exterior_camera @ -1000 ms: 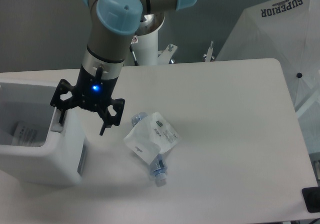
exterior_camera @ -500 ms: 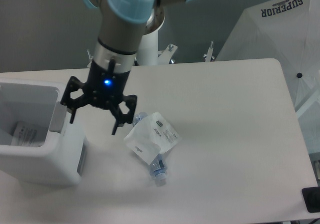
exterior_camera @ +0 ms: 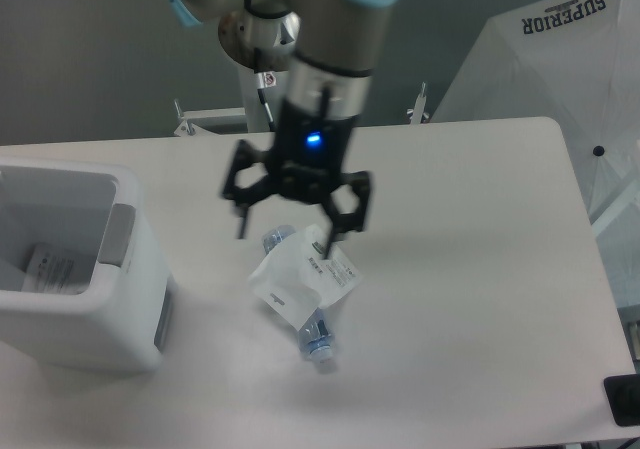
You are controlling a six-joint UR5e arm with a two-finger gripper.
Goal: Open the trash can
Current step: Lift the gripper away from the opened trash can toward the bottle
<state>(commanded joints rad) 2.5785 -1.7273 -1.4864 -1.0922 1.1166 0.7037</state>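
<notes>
Open-topped trash can [exterior_camera: 85, 299], spread empty hand [exterior_camera: 290, 237] above bottle [exterior_camera: 303, 294].

The arm has grey tubular links with pale-blue joint caps; its black two-fingered claw [exterior_camera: 296, 221] carries a blue light.

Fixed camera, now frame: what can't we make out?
- Trash can: left part cut off by the frame edge; the paper inside is too small to read.
- Bottle: label print too small.
- Black object: clipped at the right edge, unidentifiable.
</notes>
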